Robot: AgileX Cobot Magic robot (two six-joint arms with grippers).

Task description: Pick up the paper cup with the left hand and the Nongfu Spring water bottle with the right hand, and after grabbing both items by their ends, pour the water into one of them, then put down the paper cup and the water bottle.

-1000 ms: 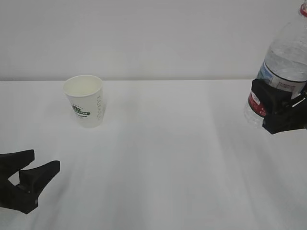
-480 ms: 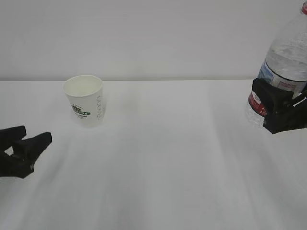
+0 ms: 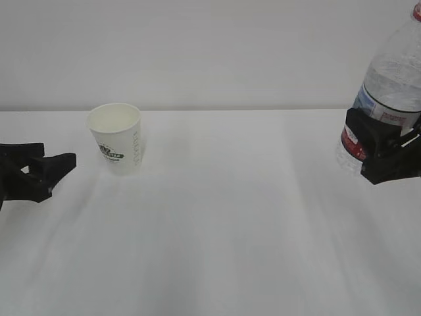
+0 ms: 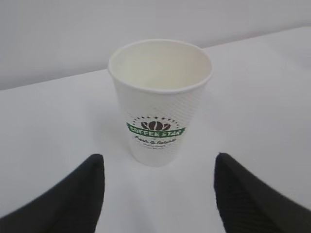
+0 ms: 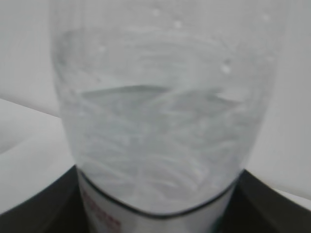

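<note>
A small white tapered paper cup (image 3: 116, 137) with a rolled rim and a dark green round logo stood upright on the plain white worktop (image 3: 223, 224), toward the back left. To its left, the black left hand (image 3: 49, 170) hung low over the worktop with its two pointed fingers (image 4: 80, 194) spread apart and nothing between them. It pointed at the cup from near by, but did not touch it. From the wrist camera, the cup (image 4: 159, 99) sat square between the two fingertips and a little beyond them, and its white inside looked bare as far as I could see.

Far over on the right, the black right hand (image 3: 381, 153) was clamped around a tall clear plastic bottle (image 3: 388, 85) at its red-and-white label, holding it raised off the worktop and leaning slightly to the right. Clear water (image 5: 160, 145) sat inside the bottle (image 5: 160, 97), its level showing above the label.
</note>
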